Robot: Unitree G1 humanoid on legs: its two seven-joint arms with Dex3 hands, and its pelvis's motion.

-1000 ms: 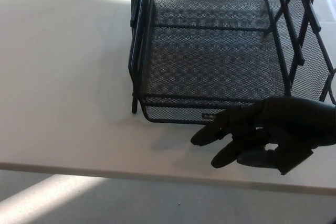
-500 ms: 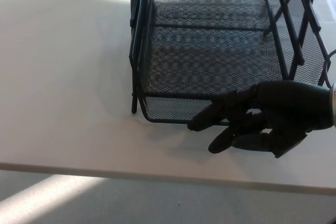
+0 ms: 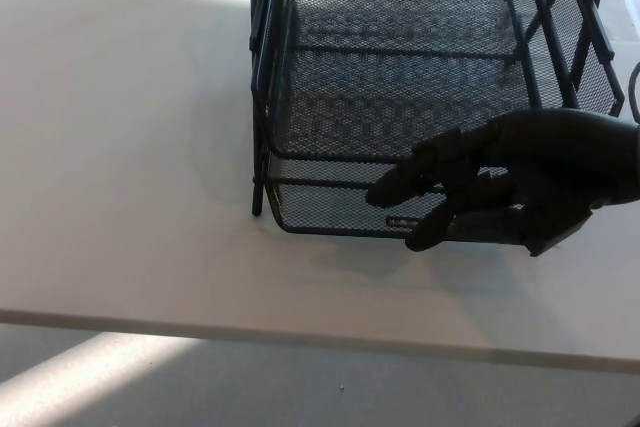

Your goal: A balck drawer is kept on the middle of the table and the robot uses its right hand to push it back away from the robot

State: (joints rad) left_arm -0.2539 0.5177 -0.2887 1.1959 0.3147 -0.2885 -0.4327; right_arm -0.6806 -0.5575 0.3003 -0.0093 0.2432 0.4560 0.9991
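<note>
Two black mesh drawers (image 3: 400,97) in one black wire frame (image 3: 262,77), one robot hand (image 3: 500,187), one white tabletop (image 3: 120,147)

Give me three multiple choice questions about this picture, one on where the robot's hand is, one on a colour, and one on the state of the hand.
1. Where is the right hand?
A. At the front of the drawer
B. On the table's far left
C. Below the table edge

2. What colour is the table?
A. Red
B. White
C. Green

3. How is the right hand?
A. Clenched round a cup
B. Fingers spread, holding nothing
C. Out of view

Answers: 1 A, the hand lies over the drawer's front mesh wall. 2 B, the tabletop is plain white around the black mesh. 3 B, the fingers are apart against the drawer front, with nothing gripped.
</note>
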